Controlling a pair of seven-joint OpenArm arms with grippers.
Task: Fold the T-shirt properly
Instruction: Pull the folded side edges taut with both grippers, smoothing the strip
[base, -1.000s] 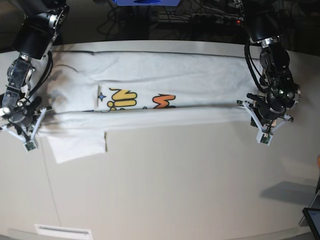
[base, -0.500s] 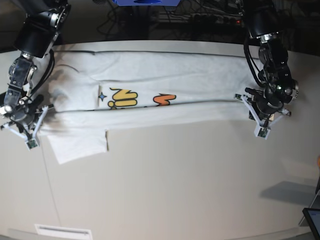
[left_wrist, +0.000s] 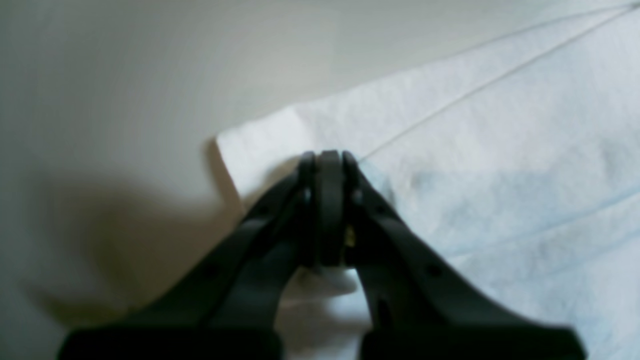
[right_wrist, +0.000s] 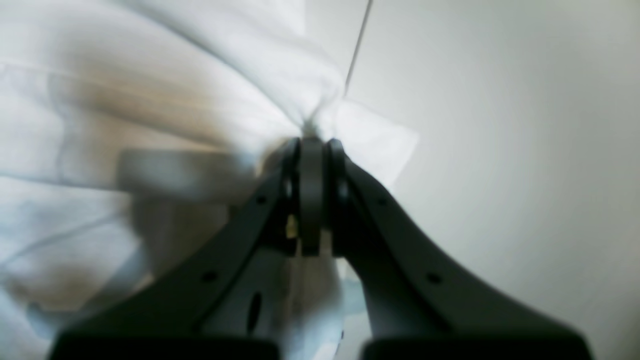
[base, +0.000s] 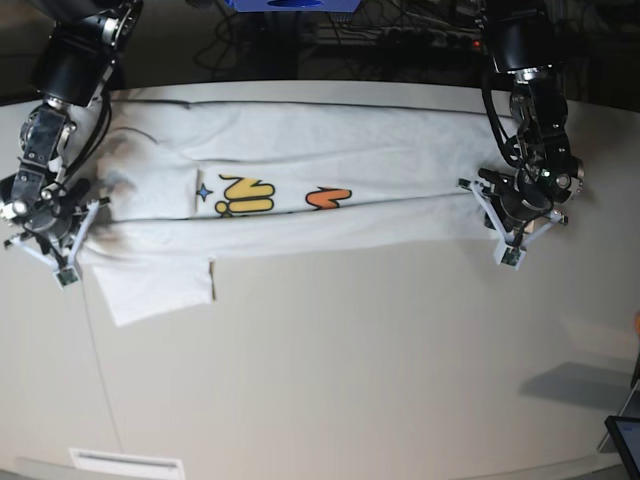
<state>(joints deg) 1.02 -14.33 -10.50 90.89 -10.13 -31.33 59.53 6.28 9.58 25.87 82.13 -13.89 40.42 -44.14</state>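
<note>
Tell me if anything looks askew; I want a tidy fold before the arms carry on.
One thing stands out: on the large white printed cotton T-shirt, a short sleeve sticks out past the folded front edge at the base view's left, near the right gripper. The rest lies as one fairly even band across the pale table.

A: How much of the print on the T-shirt (base: 300, 160) can you read?

B: Only a blue star, yellow shapes and an orange scrap; the folded cloth covers the rest.

A: And the wrist views?

B: Both are soft with blur. The left tool (left_wrist: 327, 165) hides the hem caught between its closed tips, and its base is cut off at the bottom edge. Beyond the right tool (right_wrist: 312, 150) the bunched fabric smears into grey, its folds unreadable.
</note>
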